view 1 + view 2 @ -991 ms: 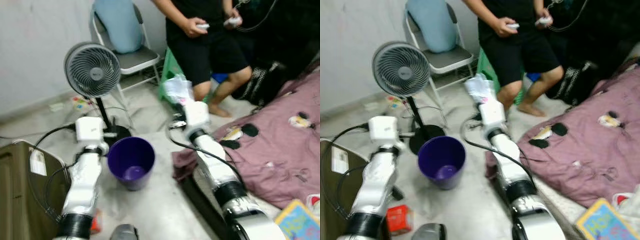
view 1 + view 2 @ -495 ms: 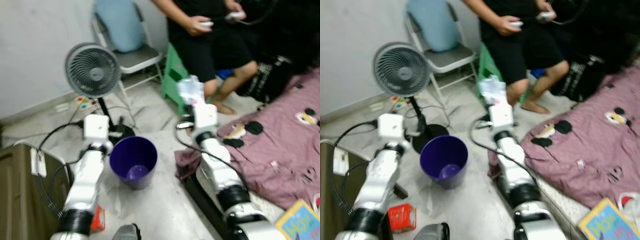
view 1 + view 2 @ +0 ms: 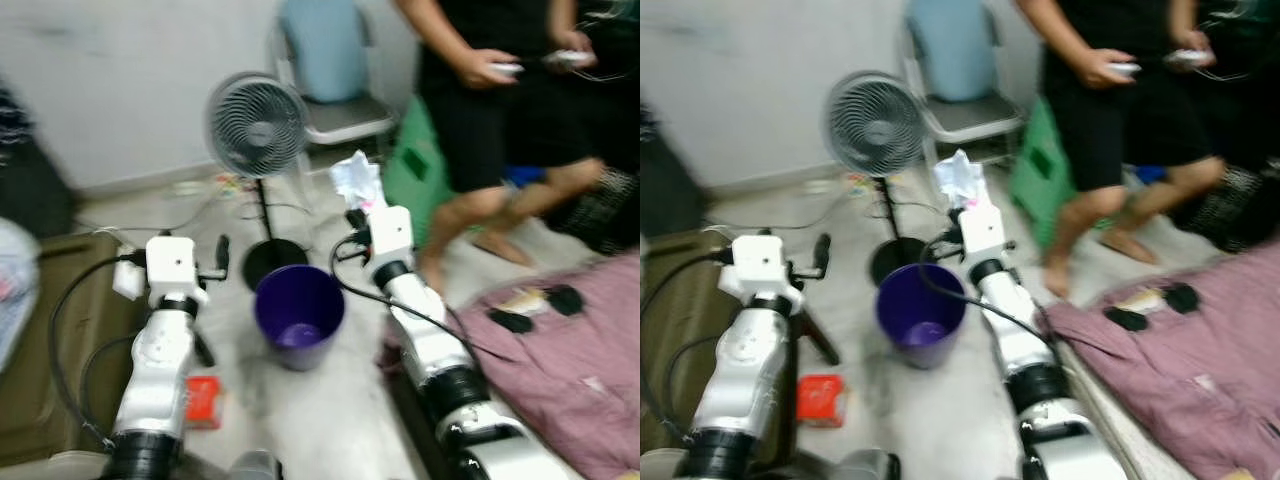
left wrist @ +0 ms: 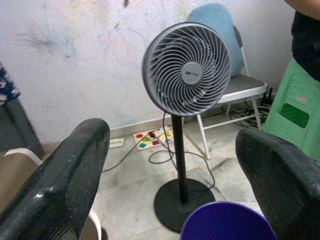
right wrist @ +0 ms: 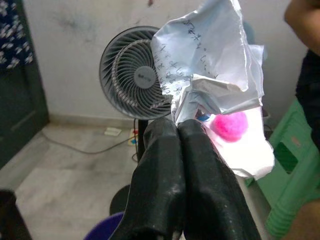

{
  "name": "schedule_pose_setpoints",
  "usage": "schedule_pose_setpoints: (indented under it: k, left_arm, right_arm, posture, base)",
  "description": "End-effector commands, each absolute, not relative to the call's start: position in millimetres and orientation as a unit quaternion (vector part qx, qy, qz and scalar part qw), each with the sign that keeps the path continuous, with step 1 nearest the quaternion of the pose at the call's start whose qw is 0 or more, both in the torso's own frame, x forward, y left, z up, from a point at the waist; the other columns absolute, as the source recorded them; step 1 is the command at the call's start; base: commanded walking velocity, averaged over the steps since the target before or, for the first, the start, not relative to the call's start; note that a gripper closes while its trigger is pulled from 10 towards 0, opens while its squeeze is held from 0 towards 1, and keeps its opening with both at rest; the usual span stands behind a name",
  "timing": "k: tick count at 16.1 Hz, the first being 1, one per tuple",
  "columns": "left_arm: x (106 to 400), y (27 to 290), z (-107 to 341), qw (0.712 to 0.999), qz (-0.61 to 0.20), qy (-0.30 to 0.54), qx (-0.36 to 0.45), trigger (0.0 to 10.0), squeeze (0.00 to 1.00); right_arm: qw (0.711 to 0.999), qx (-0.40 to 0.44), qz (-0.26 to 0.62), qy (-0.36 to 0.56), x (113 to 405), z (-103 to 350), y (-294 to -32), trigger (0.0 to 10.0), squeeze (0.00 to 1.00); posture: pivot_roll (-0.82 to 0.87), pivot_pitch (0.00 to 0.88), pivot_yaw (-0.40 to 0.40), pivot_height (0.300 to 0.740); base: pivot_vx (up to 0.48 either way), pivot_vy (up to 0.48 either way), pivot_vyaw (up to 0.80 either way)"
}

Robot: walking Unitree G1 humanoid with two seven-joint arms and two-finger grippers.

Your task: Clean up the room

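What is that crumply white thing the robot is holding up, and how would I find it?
Find the grey standing fan by the wall, then the purple bin on the floor before it. Just above and behind the bin, the right gripper has its jaws shut on a crumpled white wrapper: it alone has handwriting and a bright pink blob.

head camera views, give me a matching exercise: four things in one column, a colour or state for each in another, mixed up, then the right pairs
Things:
1. bin
2. stool
3. right gripper
4. left gripper

Colour or state:
A. green
B. fingers open, nothing between them
C. purple
D. fingers shut on crumpled paper

Pairs: 1-C, 2-A, 3-D, 4-B
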State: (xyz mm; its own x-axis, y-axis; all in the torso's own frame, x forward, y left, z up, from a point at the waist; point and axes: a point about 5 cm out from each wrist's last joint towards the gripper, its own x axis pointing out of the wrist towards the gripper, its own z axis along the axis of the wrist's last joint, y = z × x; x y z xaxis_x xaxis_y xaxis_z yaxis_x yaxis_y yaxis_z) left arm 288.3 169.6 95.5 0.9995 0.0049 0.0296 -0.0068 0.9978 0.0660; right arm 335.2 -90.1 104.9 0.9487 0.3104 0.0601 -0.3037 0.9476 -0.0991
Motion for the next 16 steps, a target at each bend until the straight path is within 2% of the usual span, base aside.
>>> schedule_pose_setpoints:
  k: [1,10,16]
  left_arm:
    - [289.2,168.7,97.4,0.999,-0.001,-0.016,0.033,10.0,0.0]
    - [286.1,169.2,99.9,1.0,-0.006,-0.022,0.012,10.0,0.0]
    - [287.1,168.3,100.8,1.0,-0.01,-0.023,0.009,10.0,0.0]
  right_arm:
    - [0.986,-0.045,0.157,-0.039,337.2,108.0,-90.6,10.0,0.0]
    - [0.985,-0.045,0.164,-0.036,337.3,108.0,-88.4,10.0,0.0]
    - [0.984,-0.046,0.167,-0.04,338.2,109.4,-87.6,10.0,0.0]
  posture:
    - [0.05,0.0,0.0,0.74]
    - [0.06,0.0,-0.007,0.74]
    - [0.06,0.0,-0.009,0.74]
  base:
    - [0.0,0.0,0.0]
    - [0.0,0.0,0.05]
    - [0.308,0.0,0.0]
